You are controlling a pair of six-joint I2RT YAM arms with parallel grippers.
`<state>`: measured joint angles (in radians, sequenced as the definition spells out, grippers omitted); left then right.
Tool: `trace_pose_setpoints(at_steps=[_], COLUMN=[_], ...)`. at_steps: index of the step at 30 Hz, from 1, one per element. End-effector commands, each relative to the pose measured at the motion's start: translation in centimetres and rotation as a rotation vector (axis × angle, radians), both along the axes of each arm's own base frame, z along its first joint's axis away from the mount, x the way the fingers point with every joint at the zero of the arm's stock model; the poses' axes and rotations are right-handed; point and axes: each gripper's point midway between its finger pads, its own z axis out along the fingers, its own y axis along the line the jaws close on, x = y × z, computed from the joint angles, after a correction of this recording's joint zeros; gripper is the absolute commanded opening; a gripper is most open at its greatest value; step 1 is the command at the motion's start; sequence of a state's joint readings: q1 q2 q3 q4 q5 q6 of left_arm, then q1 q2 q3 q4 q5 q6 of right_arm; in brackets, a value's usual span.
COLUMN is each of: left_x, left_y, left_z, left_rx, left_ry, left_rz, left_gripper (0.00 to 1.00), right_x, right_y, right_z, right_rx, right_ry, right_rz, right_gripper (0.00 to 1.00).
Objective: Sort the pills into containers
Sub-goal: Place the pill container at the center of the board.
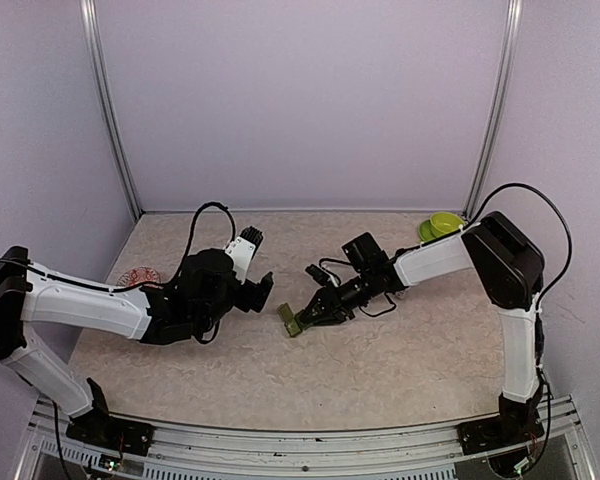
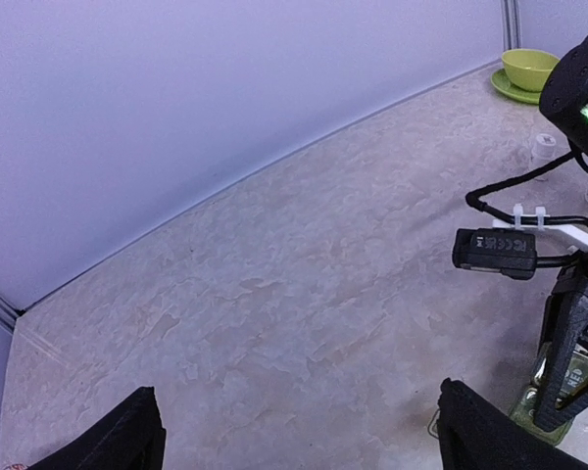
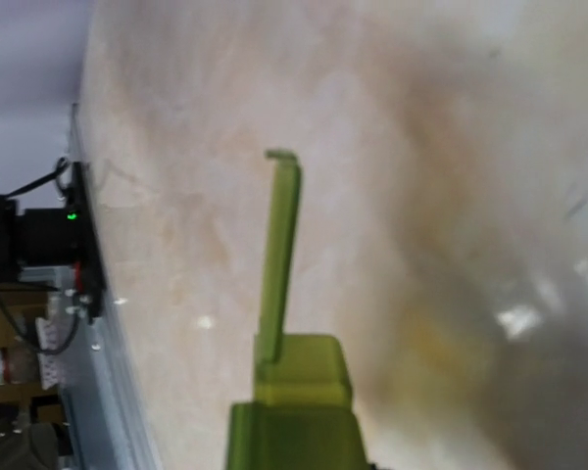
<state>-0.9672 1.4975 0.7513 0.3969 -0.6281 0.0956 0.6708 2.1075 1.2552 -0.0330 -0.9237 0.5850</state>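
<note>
Well off table [image 1: 410, 370] edges, containers [image 1: 292, 322] in right jaws

Far back in the right corner you'll find a lime-green bowl [image 1: 445, 221] sitting on its matching saucer [image 1: 426, 234], close to the right metal upright [image 1: 492, 110]. At the left edge of the mottled beige surface [image 1: 380, 370] lies a small round red-patterned item [image 1: 138, 277], too small to identify. From the left wrist view you can make out a small clear bottle with a white cap [image 2: 544, 149] standing upright, nearer than the bowl. Plain pale walls [image 1: 300, 100] close in the surface.
</note>
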Motion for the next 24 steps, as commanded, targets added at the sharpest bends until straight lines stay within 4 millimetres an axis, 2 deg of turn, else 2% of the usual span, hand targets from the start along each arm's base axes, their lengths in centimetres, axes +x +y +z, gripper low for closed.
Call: trace_pose_setpoints(at_steps=[1, 4, 12, 16, 24], left_x=[-0.3, -0.4, -0.4, -0.3, -0.3], left_y=[1.2, 1.4, 1.3, 1.1, 1.0], left_z=[-0.5, -0.9, -1.0, -1.3, -1.7], left_rx=[-0.017, -0.017, -0.026, -0.023, -0.022], left_ry=[0.027, 0.034, 0.041, 0.047, 0.055], left_rz=[0.037, 0.044, 0.042, 0.037, 0.040], left_gripper=[0.94, 0.94, 0.94, 0.94, 0.94], right_x=[1.2, 1.9, 3.9, 5.1, 7.0], right_y=[-0.4, -0.7, -2.0, -2.8, -4.6], right_z=[-1.6, -2.5, -3.1, -2.6, -0.9], right_rx=[-0.082, -0.132, -0.172, -0.197, -0.306], right_ry=[-0.016, -0.029, -0.051, -0.081, -0.201], right_rz=[-0.002, -0.009, -0.036, -0.058, -0.110], right_gripper=[0.30, 0.35, 0.50, 0.60, 0.70])
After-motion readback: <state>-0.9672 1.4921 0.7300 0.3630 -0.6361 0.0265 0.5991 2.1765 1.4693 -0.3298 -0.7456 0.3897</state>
